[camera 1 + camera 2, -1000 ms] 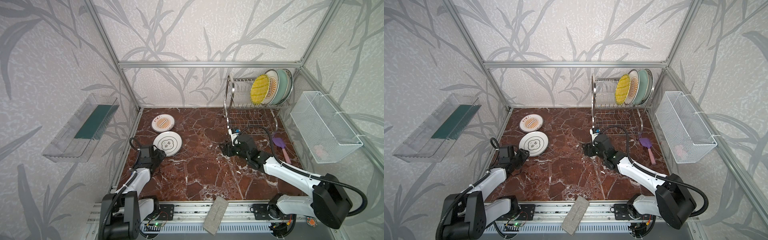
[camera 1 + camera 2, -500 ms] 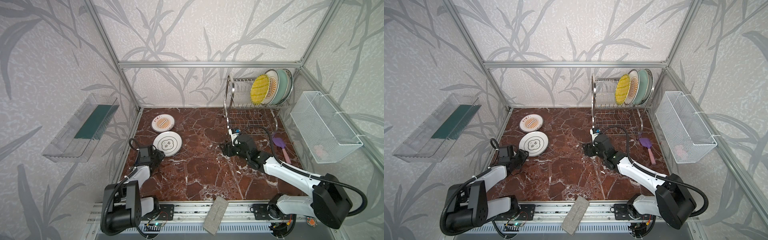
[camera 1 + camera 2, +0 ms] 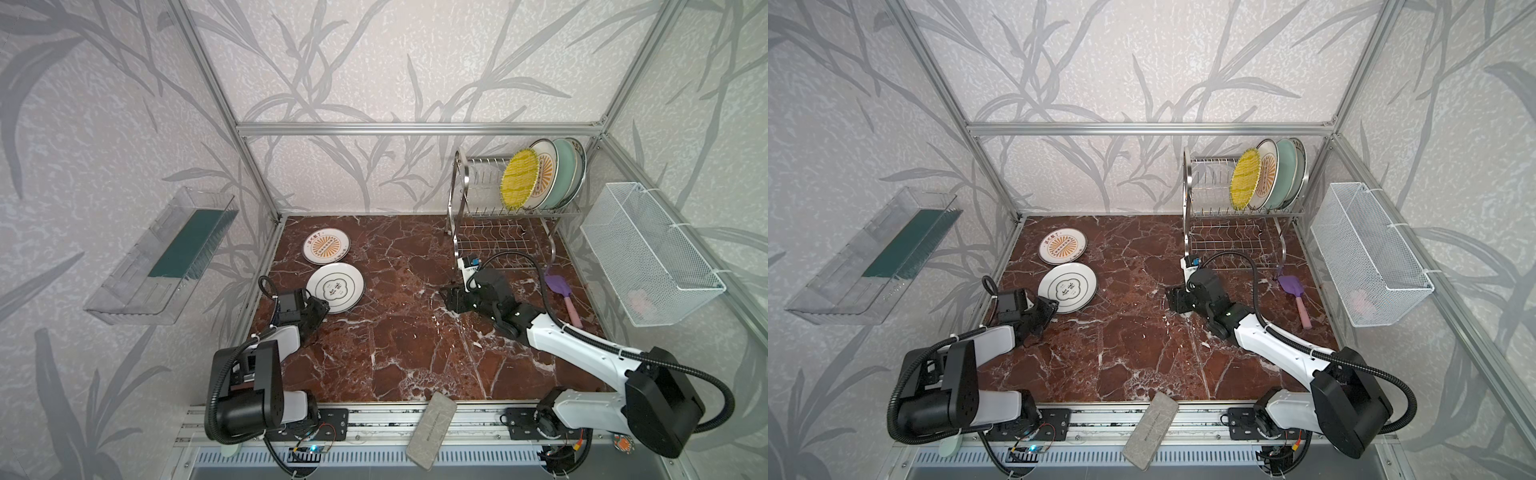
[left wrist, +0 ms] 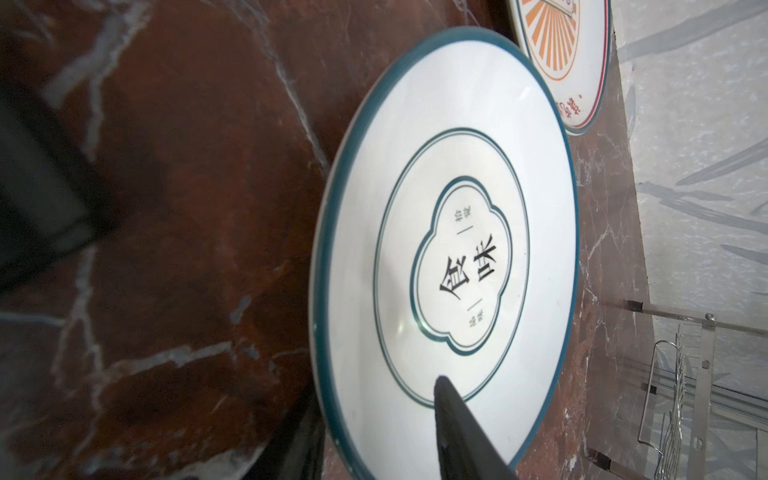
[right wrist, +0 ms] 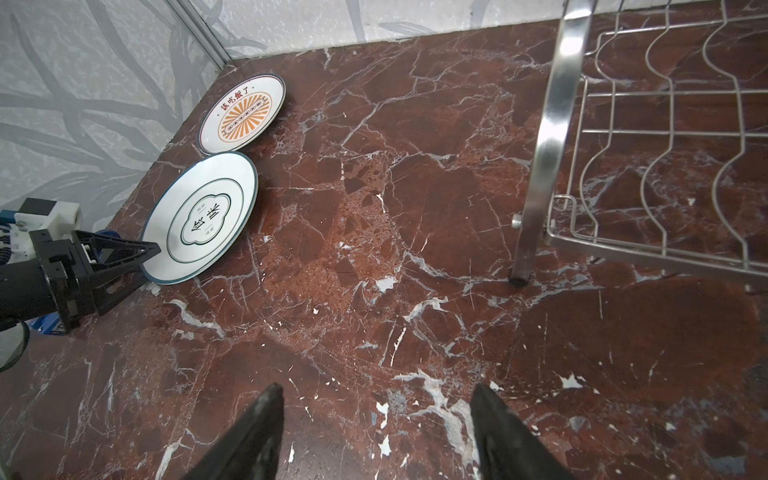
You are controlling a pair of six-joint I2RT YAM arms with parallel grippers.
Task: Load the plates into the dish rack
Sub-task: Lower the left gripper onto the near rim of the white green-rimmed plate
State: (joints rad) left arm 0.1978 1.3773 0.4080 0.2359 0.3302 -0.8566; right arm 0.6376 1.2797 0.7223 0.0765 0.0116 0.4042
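Starting at the left edge of the marble worktop (image 3: 395, 340), we find the left gripper (image 3: 322, 306) lying low and pointing at the teal-rimmed plate (image 3: 336, 287), which lies flat and face up near that edge. In the left wrist view one black finger (image 4: 457, 428) extends over the plate's white face just inside the rim, while a second, blurred finger (image 4: 309, 449) sits outside and below the rim. The jaws thus straddle the rim, but we cannot tell whether they press on it. Just beyond this plate, toward the far left corner, a sunburst plate (image 3: 326, 247) lies flat; the two rims meet or nearly meet, and we cannot tell which. The dish rack (image 3: 456, 195) stands in the far right corner. Four plates stand on edge at the right end of its upper tier, from left to right in both top views: a yellow plate (image 3: 519, 179), a racked sunburst plate (image 3: 547, 172), a mint plate (image 3: 566, 174) and a dark-rimmed plate (image 3: 582, 164). The right gripper (image 3: 451, 297) hovers low over the middle of the worktop, near the rack's near left foot. Its jaws stand wide apart and hold nothing; the right wrist view shows only marble between them. A purple spatula (image 3: 559, 286) with a pink handle lies near the right edge. A white mesh basket (image 3: 648, 257) hangs on the right wall, a clear plastic tray (image 3: 162, 257) on the left wall.
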